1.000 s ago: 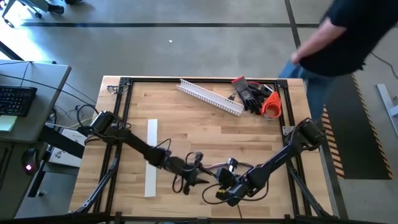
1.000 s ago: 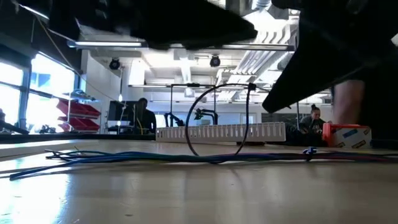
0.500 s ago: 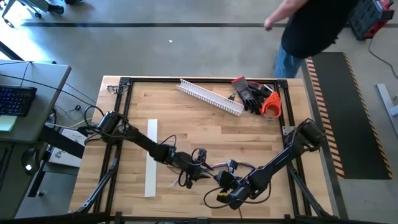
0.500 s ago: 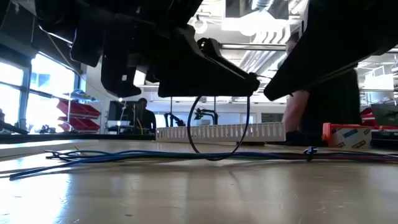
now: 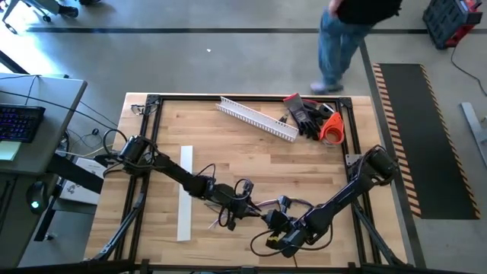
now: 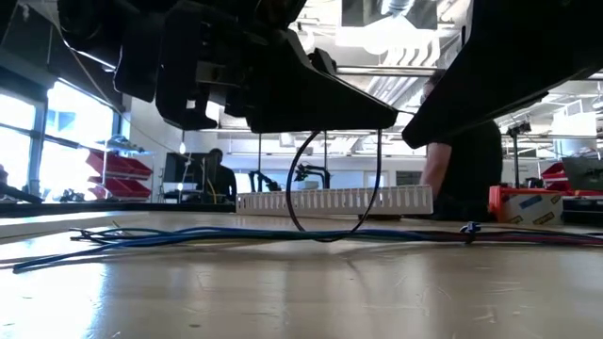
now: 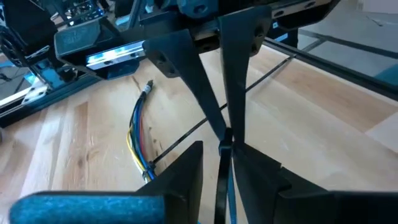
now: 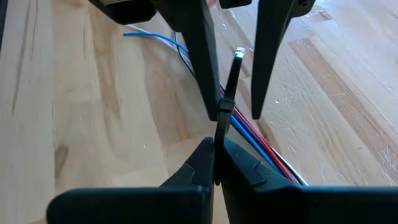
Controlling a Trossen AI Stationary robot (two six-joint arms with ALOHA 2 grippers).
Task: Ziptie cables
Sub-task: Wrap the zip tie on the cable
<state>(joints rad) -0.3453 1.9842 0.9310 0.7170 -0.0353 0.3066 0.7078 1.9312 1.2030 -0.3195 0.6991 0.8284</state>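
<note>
Both arms meet near 6 o'clock on the table point(image 5: 304, 164). Right gripper point(image 8: 216, 163) is pinched shut on the black zip tie point(image 6: 332, 188), prob to steady it. Left gripper point(image 7: 221, 144) is narrowed on the tie's tail, looks set to pull it tight. Cables point(image 6: 236, 237) lie flat inside the loop, long axis 9-to-3 in the low view

No legible text (anywhere) — none.
</note>
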